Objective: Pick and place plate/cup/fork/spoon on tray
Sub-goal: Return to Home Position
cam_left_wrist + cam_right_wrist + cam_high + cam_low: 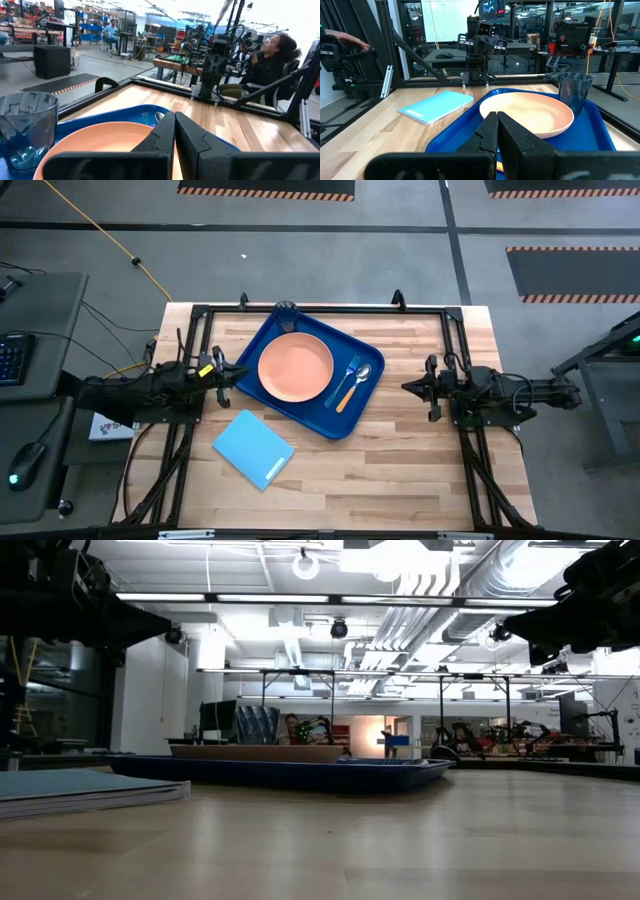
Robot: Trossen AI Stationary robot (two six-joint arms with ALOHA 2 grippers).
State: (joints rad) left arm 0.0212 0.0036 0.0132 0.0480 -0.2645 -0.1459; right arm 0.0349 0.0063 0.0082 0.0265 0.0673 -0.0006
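The dark blue tray (pixel 345 420) lies turned at an angle on the middle of the table. The salmon-pink plate (pixel 295 367) rests flat in it. The dark see-through cup (pixel 287 311) stands upright in the tray's far corner. The blue-handled fork (pixel 351 370) and the orange-handled spoon (pixel 352 388) lie side by side in the tray, right of the plate. My left gripper (pixel 240 374) is shut and empty just left of the tray, as the left wrist view (pixel 175 131) shows. My right gripper (pixel 405 387) is shut and empty right of the tray, as the right wrist view (pixel 497 127) shows.
A light-blue flat rectangle (pixel 254 448) lies on the table near the tray's near-left side. Black frame rails (pixel 320 308) run along the table's edges. Bare wood lies at the near side and the right. A person (pixel 272 60) sits beyond the table.
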